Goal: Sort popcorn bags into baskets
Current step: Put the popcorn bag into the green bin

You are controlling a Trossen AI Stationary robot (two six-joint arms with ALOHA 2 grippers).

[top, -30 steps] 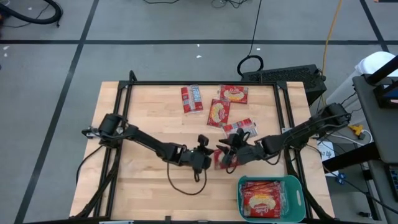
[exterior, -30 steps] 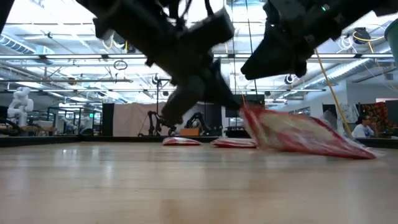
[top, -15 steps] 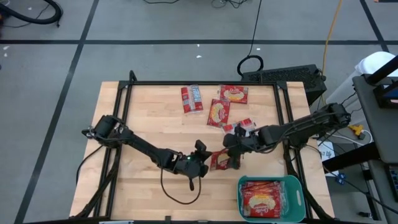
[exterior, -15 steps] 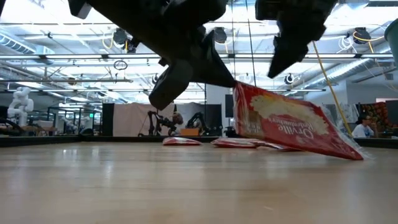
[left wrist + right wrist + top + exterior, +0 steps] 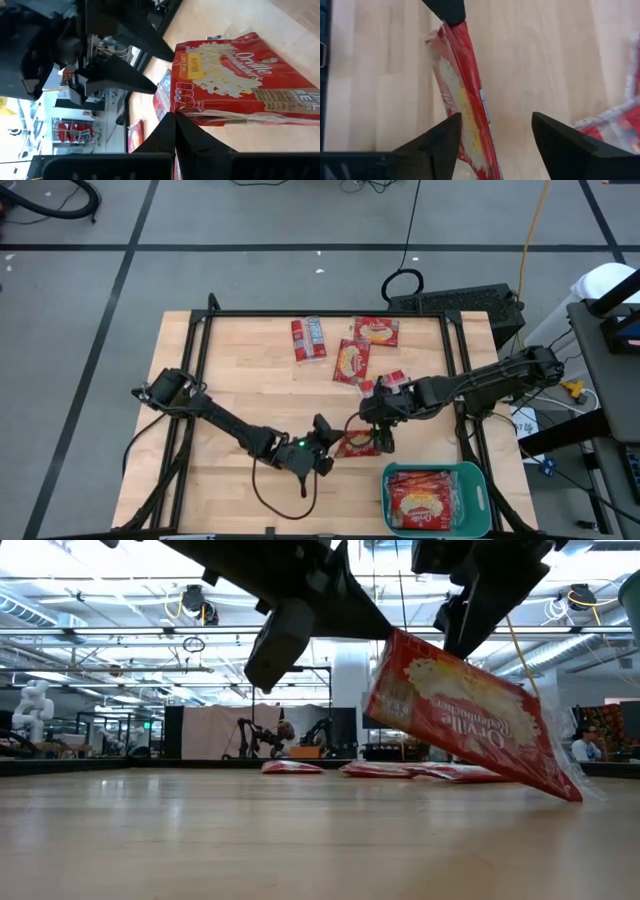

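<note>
We see the left pincer (image 5: 333, 448) clamped together on the edge of one popcorn bag (image 5: 465, 720), holding it tilted above the counter (image 5: 250, 380), near the front-right part of the counter, just beside the teal basket (image 5: 478, 480). In the low view the bag hangs clear of the wood, its printed face turned to that camera, one corner dipping lowest. The left wrist view shows the same bag (image 5: 235, 80) pinched at its sealed edge by the closed fingers (image 5: 172, 135). The right pincer (image 5: 383, 435) sits just beside that bag with its fingers (image 5: 440, 140) spread wide apart, straddling the bag's thin edge (image 5: 465, 100) without touching it that we can see; it holds nothing. The basket stands at the counter's front-right corner and already has red bags (image 5: 425, 500) lying flat in it, filling most of it. Four more bags lie loose at the back of the counter: one with a grey-white label (image 5: 308, 338), one at the back edge (image 5: 376, 330), one tilted below it (image 5: 351, 362), and one partly under the right arm (image 5: 395, 383). In the low view these show as flat red shapes (image 5: 290, 768) far across the counter. Beyond the counter we see a person (image 5: 582, 745) at the right edge of the room.
</note>
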